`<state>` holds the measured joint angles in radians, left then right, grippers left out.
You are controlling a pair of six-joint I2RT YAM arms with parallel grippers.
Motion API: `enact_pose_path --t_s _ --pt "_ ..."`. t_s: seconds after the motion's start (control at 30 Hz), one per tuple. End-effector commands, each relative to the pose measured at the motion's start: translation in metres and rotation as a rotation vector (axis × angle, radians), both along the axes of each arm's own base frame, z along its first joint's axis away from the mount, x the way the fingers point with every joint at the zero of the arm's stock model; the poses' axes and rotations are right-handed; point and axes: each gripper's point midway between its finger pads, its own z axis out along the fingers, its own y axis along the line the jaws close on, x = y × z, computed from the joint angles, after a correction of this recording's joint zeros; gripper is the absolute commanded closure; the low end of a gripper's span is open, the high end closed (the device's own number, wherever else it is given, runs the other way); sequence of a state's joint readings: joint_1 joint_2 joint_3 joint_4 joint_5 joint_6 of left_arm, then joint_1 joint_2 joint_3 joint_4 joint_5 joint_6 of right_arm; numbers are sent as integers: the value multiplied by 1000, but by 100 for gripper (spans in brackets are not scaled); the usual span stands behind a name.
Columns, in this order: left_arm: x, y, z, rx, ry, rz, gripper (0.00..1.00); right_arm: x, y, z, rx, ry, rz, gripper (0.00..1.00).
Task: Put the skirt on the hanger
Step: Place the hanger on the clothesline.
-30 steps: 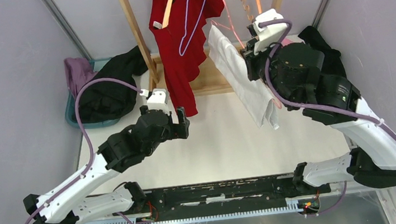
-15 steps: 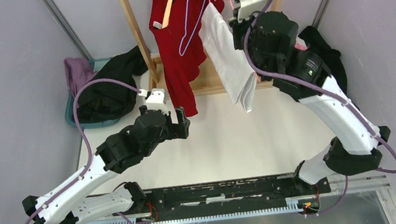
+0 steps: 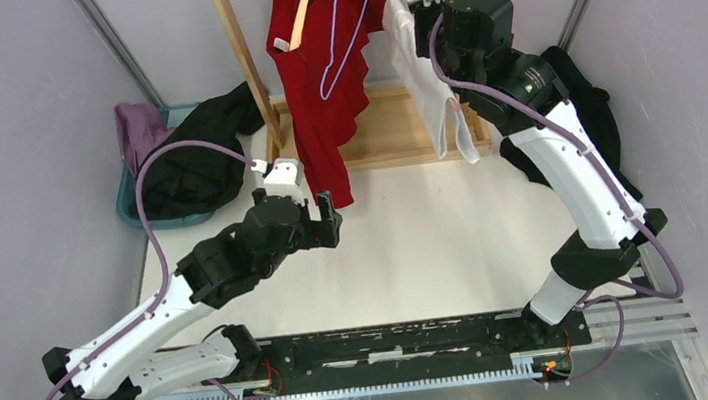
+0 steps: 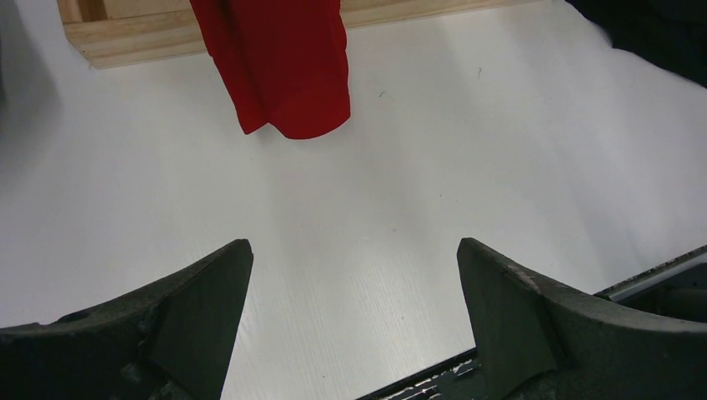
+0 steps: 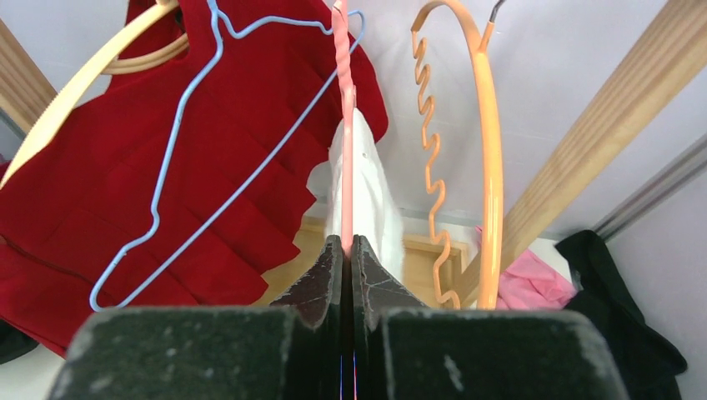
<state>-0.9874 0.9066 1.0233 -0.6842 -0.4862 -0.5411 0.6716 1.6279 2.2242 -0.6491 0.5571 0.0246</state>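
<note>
Right gripper (image 5: 346, 243) at far wooden rack (image 3: 239, 62), jaws pinching pink hanger (image 5: 343, 125).
White skirt (image 3: 436, 100) hangs from it; left gripper (image 4: 354, 248) jaws spread above tabletop (image 4: 400, 167), near red garment (image 4: 283, 58).

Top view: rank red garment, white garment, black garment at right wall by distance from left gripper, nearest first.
1. red garment: hem just past the left gripper's open jaws.
2. white garment: on the pink hanger, right of centre.
3. black garment: far right, by the wall.
</note>
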Motion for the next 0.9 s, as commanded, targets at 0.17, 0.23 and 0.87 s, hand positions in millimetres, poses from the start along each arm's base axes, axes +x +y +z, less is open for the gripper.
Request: enact_pose_path --t_s 0.17,0.23,0.87 --pt "6 -9 5 -47 -9 2 1 20 -6 48 150 -116 57 99" --pt "7 -10 6 -45 -10 0 1 25 -8 47 164 -113 61 99" --pt "13 -12 4 -31 -4 -7 1 68 -2 31 235 -82 132 99"
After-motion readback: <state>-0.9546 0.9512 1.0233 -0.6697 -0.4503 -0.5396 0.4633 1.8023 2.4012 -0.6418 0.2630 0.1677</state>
